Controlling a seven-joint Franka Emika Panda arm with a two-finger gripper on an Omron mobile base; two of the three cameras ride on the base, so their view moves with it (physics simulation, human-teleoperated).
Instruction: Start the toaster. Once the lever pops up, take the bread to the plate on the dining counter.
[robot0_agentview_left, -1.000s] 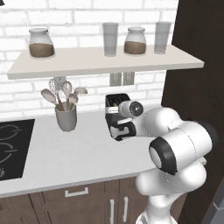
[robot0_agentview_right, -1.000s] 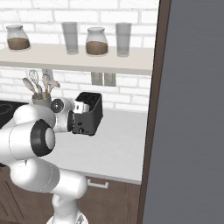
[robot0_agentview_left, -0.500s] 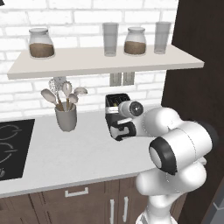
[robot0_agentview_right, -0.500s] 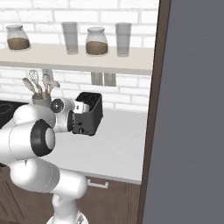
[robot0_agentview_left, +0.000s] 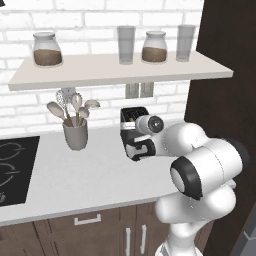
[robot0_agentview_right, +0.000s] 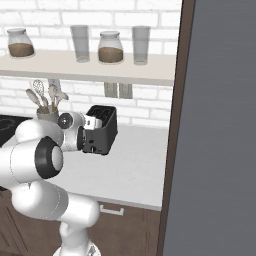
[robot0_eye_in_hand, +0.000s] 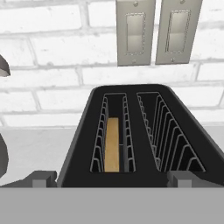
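The toaster (robot0_eye_in_hand: 144, 131) stands on the white tabletop (robot0_agentview_left: 95, 175) against the brick wall, below two wall switches (robot0_eye_in_hand: 155, 30). The bread (robot0_eye_in_hand: 112, 144) sits upright, low in the left slot; the right slot holds nothing. The tool (robot0_eye_in_hand: 112, 178) hangs at the toaster's near front edge with its jaws spread wide, its fingertips (robot0_eye_in_hand: 41, 178) apart and gripping nothing. A grey utensil cup (robot0_agentview_left: 75, 132) stands well to the left, near the black hob (robot0_agentview_left: 15, 165). Above, a shelf (robot0_agentview_left: 120, 70) carries jars and glasses.
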